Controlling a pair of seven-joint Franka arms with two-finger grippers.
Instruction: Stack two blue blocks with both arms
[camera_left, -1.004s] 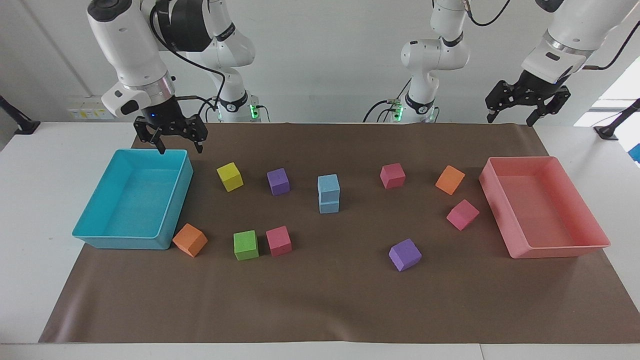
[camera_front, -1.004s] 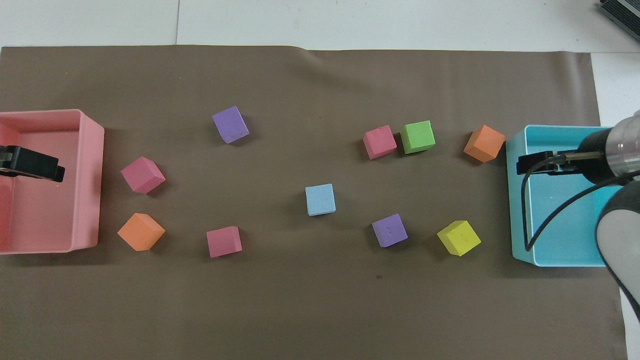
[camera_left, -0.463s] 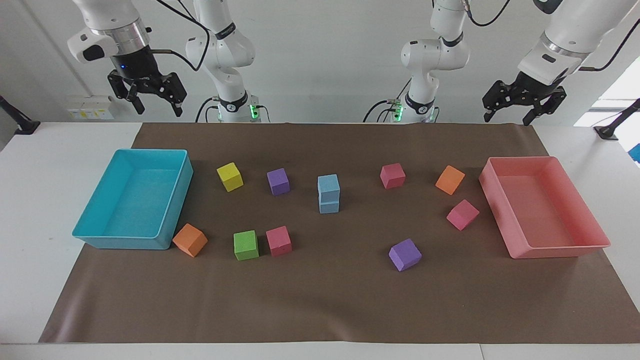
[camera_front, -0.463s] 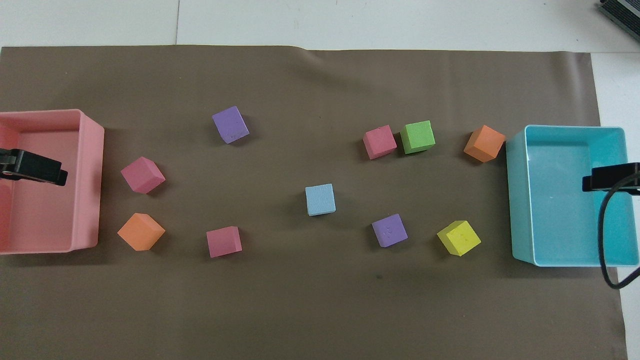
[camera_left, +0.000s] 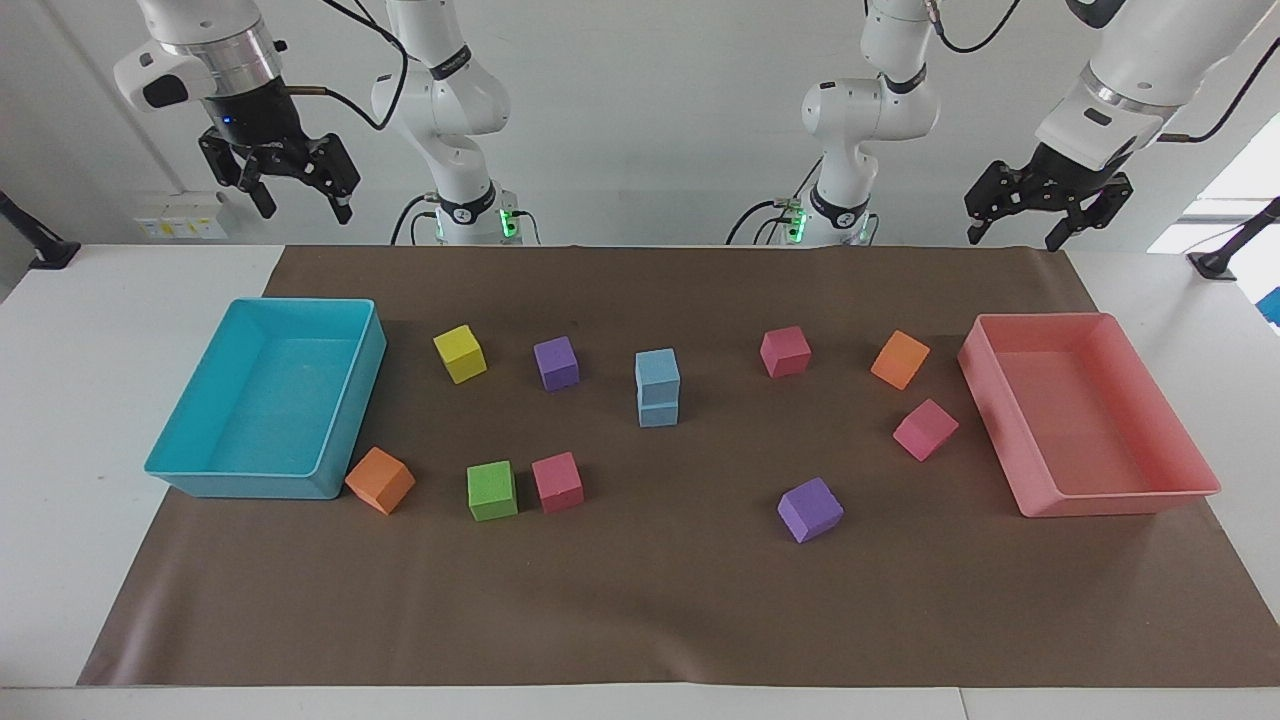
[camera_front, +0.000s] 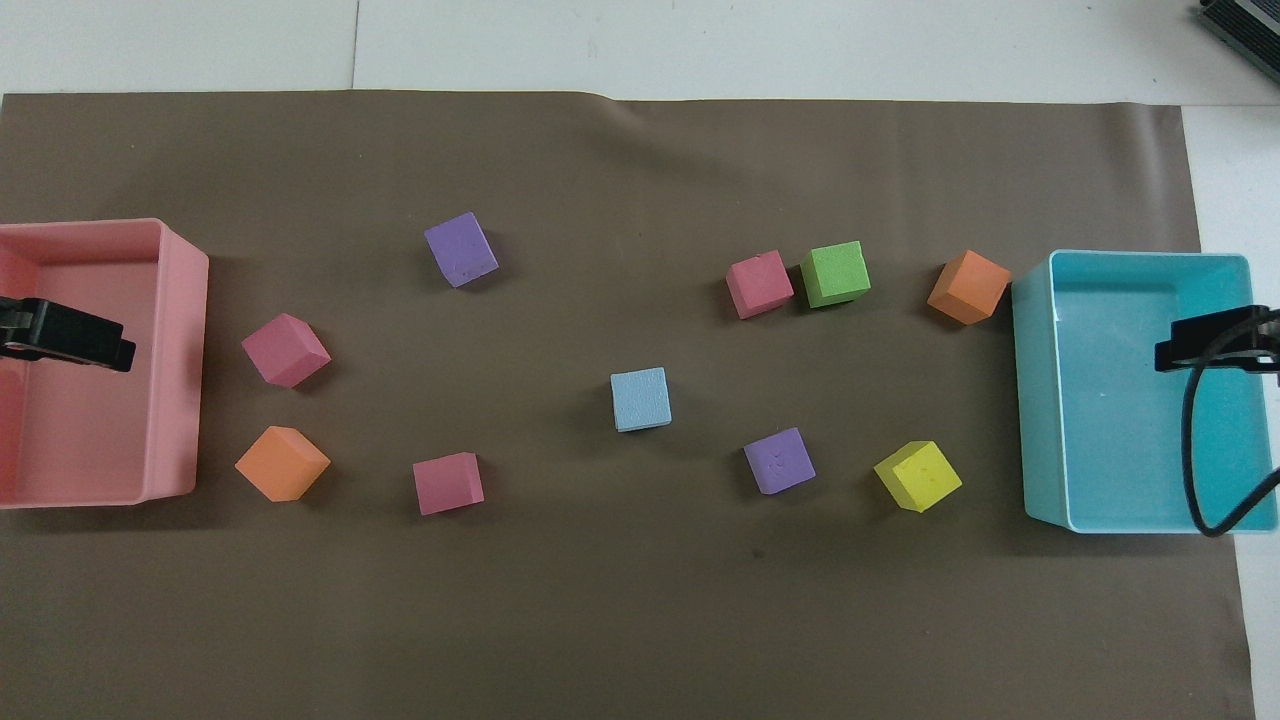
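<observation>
blue blocks (camera_left: 657, 388) stacked mid-mat, well apart from both raised, wide-open, empty hands.

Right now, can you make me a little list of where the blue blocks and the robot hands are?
blue blocks: two light sky-blue foam cubes, stacked one on the other, mid-mat
nearest neighbour: purple foam cube, beside the stack toward the right arm's end
left gripper: open, empty, raised over the pink plastic tray
right gripper: open, empty, raised over the turquoise plastic tray
stack: done
</observation>
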